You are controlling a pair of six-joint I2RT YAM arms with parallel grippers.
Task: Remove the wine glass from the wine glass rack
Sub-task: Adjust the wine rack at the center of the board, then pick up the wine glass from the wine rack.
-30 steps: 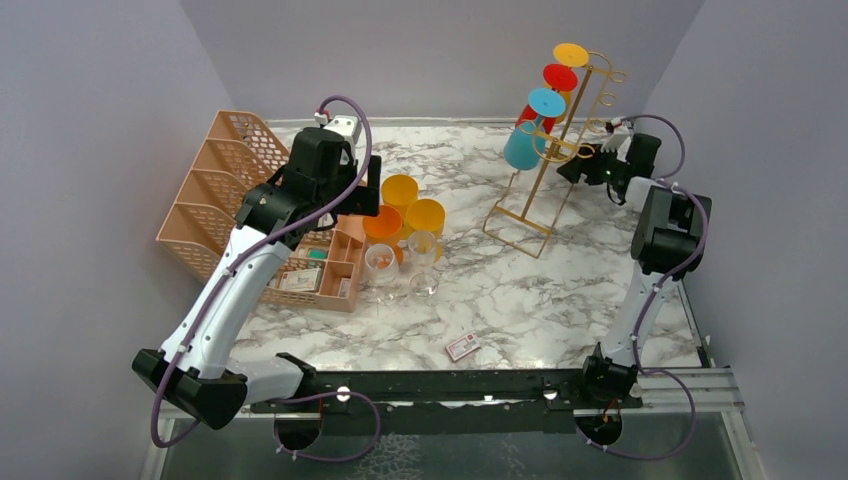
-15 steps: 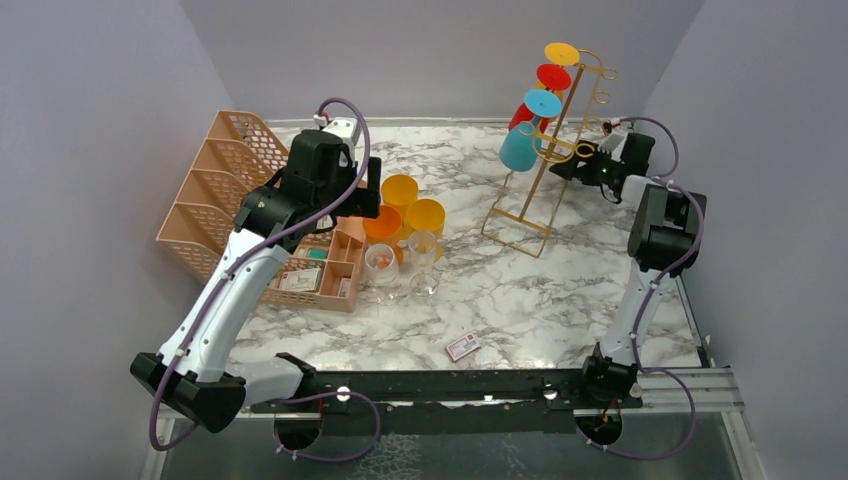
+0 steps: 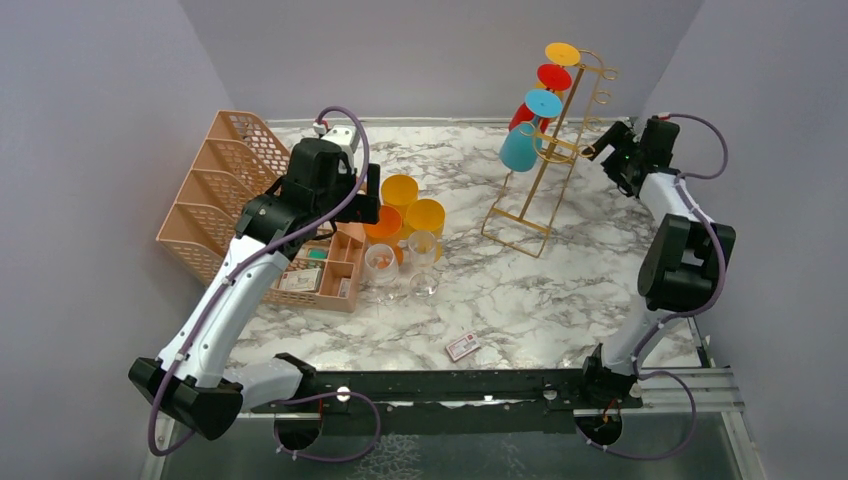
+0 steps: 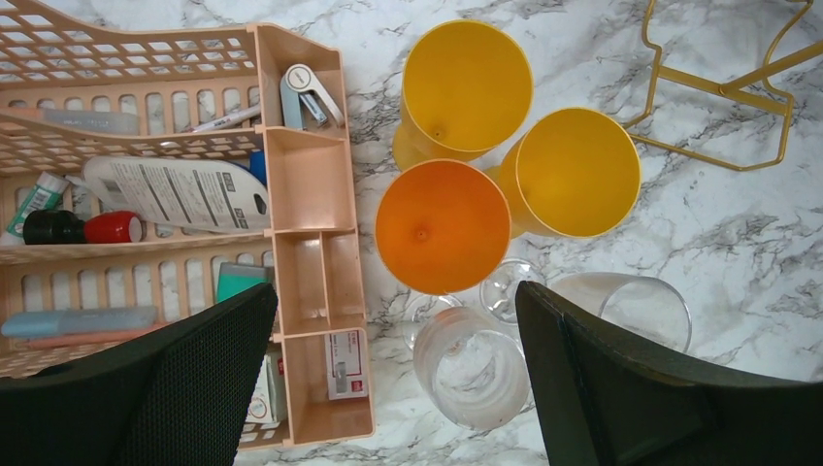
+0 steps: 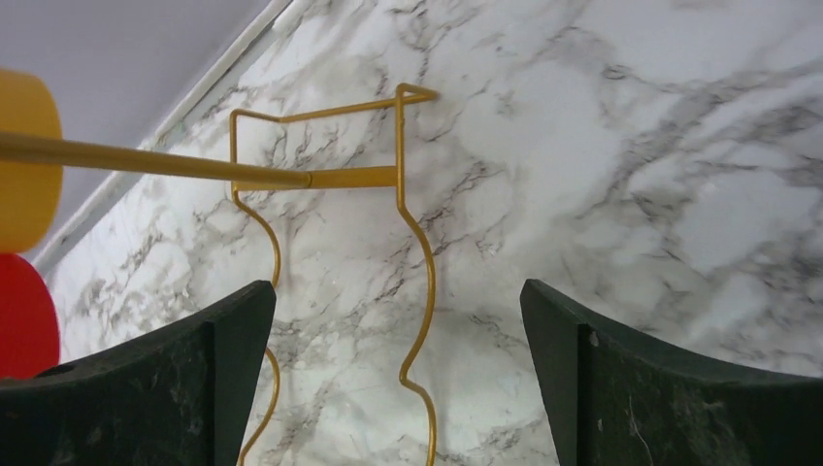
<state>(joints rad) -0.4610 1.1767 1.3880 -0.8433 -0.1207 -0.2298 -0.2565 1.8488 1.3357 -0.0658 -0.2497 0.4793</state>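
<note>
The gold wire wine glass rack (image 3: 545, 170) stands in the upper right of the top view, its rectangular base on the marble table (image 3: 520, 290) and its rails slanting up toward the back wall. Three glasses hang on it upside down: a yellow wine glass (image 3: 563, 54) highest, a red wine glass (image 3: 553, 77) below it, and a teal wine glass (image 3: 520, 148) lowest. The right gripper (image 5: 398, 291) is just to the right of the rack's upper rails, fingers spread wide and holding nothing. Its wrist view looks past the wavy gold wires to the marble, and from above it is hard to tell whether a fingertip touches the wire. The left gripper (image 4: 393, 291) hangs left of centre in the top view, also spread wide and empty, over an orange tumbler (image 4: 443, 225), two yellow tumblers (image 4: 466, 83) and some clear glasses (image 4: 471, 364). These stand just right of a peach mesh organizer (image 3: 215, 190). A small card (image 3: 462, 346) lies lower on the table.
</note>
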